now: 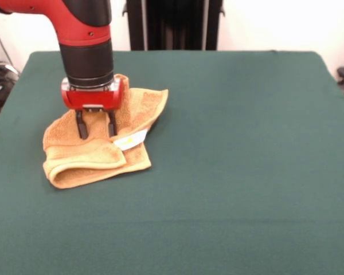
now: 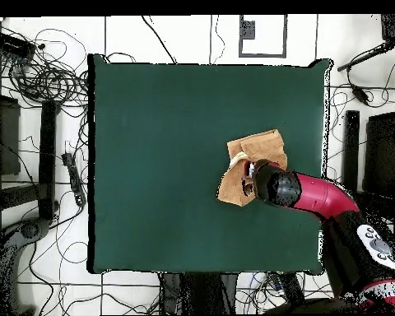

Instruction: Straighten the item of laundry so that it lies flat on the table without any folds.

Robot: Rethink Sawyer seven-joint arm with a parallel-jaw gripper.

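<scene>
On the left part of the desk (image 1: 229, 172), as the front view shows it, lies the towel (image 1: 137, 109). It is not flat. It is bunched up, with one side rolled over into a thick fold near the front and another flap lying across the middle. A small white label (image 1: 131, 140) peeks out between the layers.

Right over the towel is the gripper (image 1: 96, 130). Its two dark fingers (image 1: 81, 127) point straight down into the cloth. They stand wide apart, with some orange cloth between them, so they are not squeezing it. The red and black arm (image 1: 86, 40) comes down from above.

From overhead, the towel (image 2: 262, 148) sits on the green desk (image 2: 151, 164) close to one side edge, and the arm hides part of it.

I think the job is in the grabbing step, and nothing is smoothed out yet. Next, the fingers would need a good hold on one layer only, then a pull out toward the open green space, so the folds can open up.
</scene>
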